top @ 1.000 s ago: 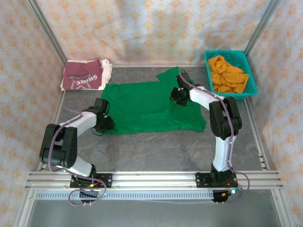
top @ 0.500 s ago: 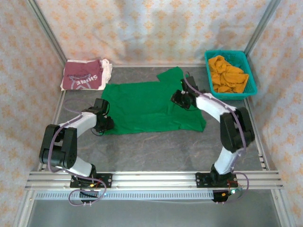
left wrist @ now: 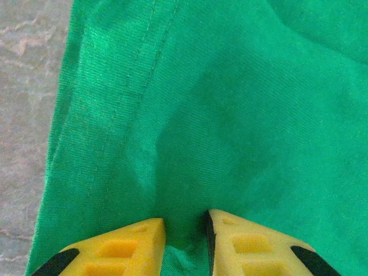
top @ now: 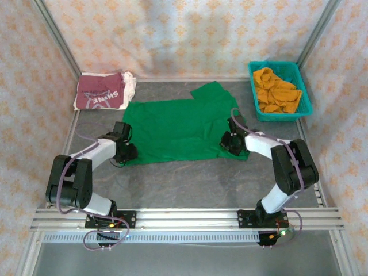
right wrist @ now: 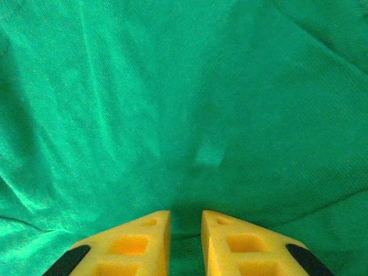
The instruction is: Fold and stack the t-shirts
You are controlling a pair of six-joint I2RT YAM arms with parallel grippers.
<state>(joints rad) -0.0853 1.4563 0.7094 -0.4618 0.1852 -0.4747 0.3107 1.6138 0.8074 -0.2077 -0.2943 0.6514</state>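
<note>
**A:** Big change on the right side: the right end effector (top: 232, 144) has left the sleeve area and swung down to the near right corner of the green t-shirt (top: 172, 126).

**B:** And the left end effector (top: 127, 153) hasn't budged, it's parked on the near left corner just as before. The shirt's outline looks unchanged too, spread flat across the middle of the grey, stone-patterned tabletop (top: 190, 178).

**A:** Left wrist view: yellow wedge fingers (left wrist: 126, 247) drawn close, with an open gap between them and the cloth lying beneath. They stand apart over the green t-shirt, right by the stitched hem.

**B:** On the right wrist view the fingers (right wrist: 138, 241) stand with only a narrow slit between them, pressed onto fine, slightly shiny knit. I can't tell whether they've caught any fabric.

**A:** The maroon t-shirt (top: 102, 93) sits folded in the far left corner, white lettering up.

**B:** Far right, a teal mesh basket (top: 273, 63) holds crumpled orange cloth (top: 276, 92).
</note>
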